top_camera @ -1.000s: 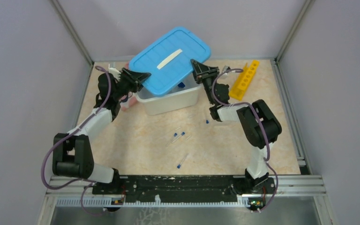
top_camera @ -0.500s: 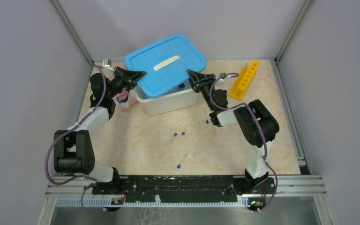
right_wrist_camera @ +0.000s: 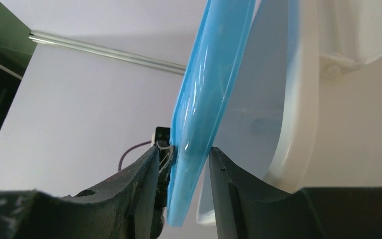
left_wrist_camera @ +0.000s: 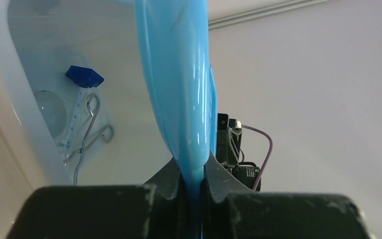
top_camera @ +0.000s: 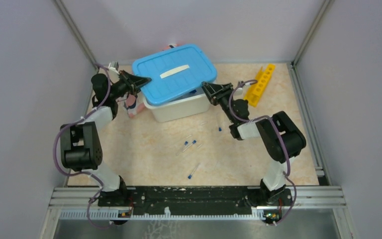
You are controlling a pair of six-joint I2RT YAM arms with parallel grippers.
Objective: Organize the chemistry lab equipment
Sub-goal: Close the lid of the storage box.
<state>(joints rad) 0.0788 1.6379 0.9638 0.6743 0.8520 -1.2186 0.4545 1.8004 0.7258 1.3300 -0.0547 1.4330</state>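
While the left gripper pinches the thin rim of the glossy blue plastic lid, the right gripper straddles that rim loosely, jaws parted.

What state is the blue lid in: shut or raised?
Raised and tilted. The left gripper pinches the edge of the lid, and a gap shows tongs inside the bin.

Both far forward: left claw pinched tight, right claw with jaws apart.
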